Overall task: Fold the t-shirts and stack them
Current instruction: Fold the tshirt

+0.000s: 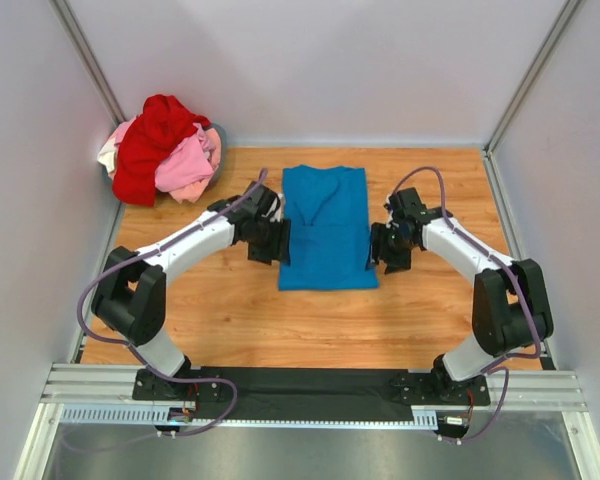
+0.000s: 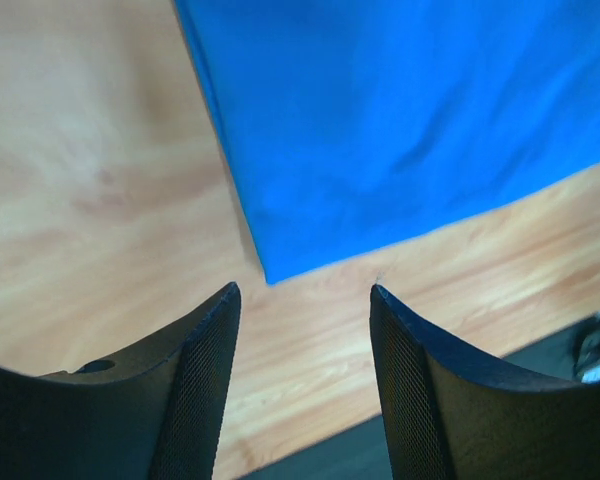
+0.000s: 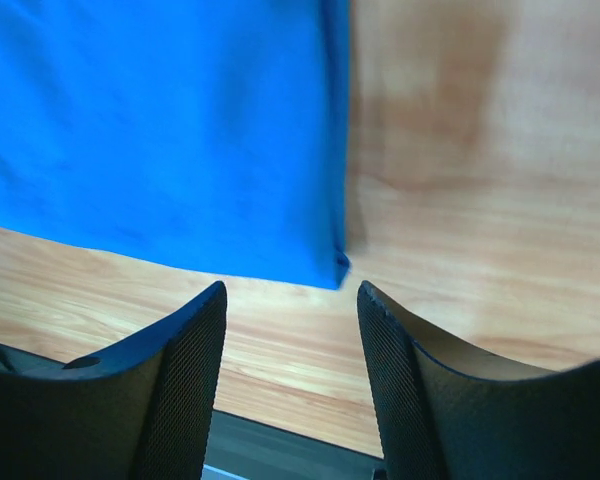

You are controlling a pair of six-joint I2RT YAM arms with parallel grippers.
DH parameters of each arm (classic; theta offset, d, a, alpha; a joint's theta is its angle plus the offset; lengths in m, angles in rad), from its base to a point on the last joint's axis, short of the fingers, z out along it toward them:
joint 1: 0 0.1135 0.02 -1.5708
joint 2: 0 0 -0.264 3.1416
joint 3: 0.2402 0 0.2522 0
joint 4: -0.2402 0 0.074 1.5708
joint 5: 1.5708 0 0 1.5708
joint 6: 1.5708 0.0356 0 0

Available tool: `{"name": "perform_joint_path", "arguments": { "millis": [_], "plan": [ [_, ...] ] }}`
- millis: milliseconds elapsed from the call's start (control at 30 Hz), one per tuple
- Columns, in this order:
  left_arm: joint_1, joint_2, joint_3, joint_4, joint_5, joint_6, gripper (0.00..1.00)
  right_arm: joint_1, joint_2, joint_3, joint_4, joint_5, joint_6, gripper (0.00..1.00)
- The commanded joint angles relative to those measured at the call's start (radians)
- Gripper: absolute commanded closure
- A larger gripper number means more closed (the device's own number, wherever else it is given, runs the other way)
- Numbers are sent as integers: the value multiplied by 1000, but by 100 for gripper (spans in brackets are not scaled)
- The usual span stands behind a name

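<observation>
both grippers are standing part open and holding nothing. the left gripper (image 1: 272, 241) is hovering just beside the left edge of the blue t-shirt (image 1: 326, 228), the right gripper (image 1: 388, 247) just beside its right edge. the shirt is lying flat mid-table as a long narrow panel, collar end away from me, near end already folded up once, its folded edge toward the arm bases. in each wrist view a near corner of the panel is sitting just ahead of the open fingers (image 2: 195, 390), cloth and fingers apart.

i am reading the step in hand as the cross fold, folded edge up toward the collar. to do it well i am planning to drop each gripper onto its own near corner, straddling the edge so that every layer is going into the pinch. both arms should be lifting together and travelling level, since a lag on one side is likely skewing the panel. cotton this soft is probably sagging in the middle, so a low carry and a late release are looking safest.

the other t-shirts (image 1: 165, 150), red, light pink and whitish, are lying heaped in the far left corner, well apart from the blue one. the table (image 1: 230, 320) is showing pale matte wood grain, probably giving cloth some drag. plain pale walls (image 1: 320, 70) are closing in three sides, and a metal rail (image 1: 90, 383) is running along the near edge under the arm bases.
</observation>
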State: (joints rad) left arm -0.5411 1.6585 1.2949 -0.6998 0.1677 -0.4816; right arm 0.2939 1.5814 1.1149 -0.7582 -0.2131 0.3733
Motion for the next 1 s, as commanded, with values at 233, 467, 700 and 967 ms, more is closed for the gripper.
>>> {"name": "perform_joint_path", "arguments": {
  "millis": [233,467,700,967],
  "plan": [
    [-13,-138,-345,255,116,-72,38,-6,-72,-245,217,-60,50,41],
    [-13,-131,-447,336,110,-89,38,-6,-46,-276,235,-42,52,42],
    [-13,-105,-471,376,82,-92,38,-6,-40,-282,240,-28,53,48],
    [-14,-206,-536,456,75,-112,37,-6,-32,-287,243,-26,52,49]
  ]
}}
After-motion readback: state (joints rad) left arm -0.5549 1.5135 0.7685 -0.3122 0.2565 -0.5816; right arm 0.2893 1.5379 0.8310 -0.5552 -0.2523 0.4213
